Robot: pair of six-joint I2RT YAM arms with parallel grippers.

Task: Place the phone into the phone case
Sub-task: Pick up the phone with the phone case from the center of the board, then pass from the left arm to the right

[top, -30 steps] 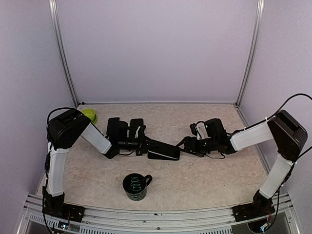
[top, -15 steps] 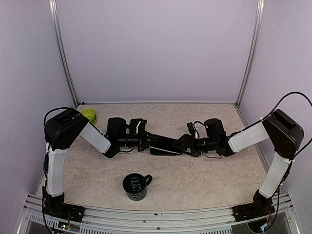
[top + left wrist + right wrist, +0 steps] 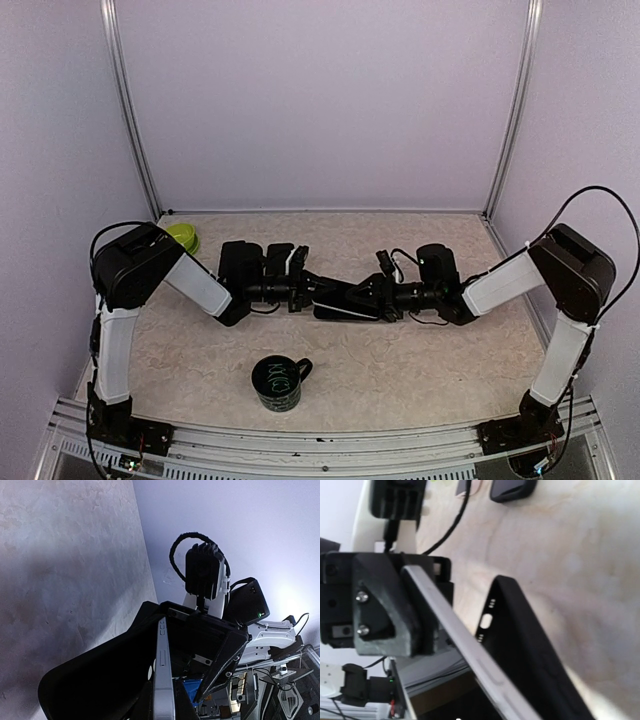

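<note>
The phone (image 3: 330, 297), dark with a silver edge, hangs above mid-table with my left gripper (image 3: 303, 287) shut on its left end. The black phone case (image 3: 352, 312) lies against the phone's underside, at an angle to it. The left wrist view shows the silver phone edge (image 3: 162, 675) beside the case (image 3: 100, 680). In the right wrist view the phone (image 3: 470, 650) runs diagonally, clamped by the left gripper (image 3: 422, 615), and the case (image 3: 530, 635) opens beside it. My right gripper (image 3: 378, 297) stands open at their right end, its jaws straddling phone and case, one finger (image 3: 222, 652) apart from the phone.
A black mug (image 3: 278, 383) with green print stands near the front edge. A green bowl (image 3: 183, 237) sits in the back-left corner. Lilac walls close three sides, and a metal rail (image 3: 320, 440) runs along the near edge. A dark flat object (image 3: 512, 487) lies further off.
My right gripper has slid left up to the phone and case, its jaws narrowing a little. The left gripper has carried the phone slightly right and up.
</note>
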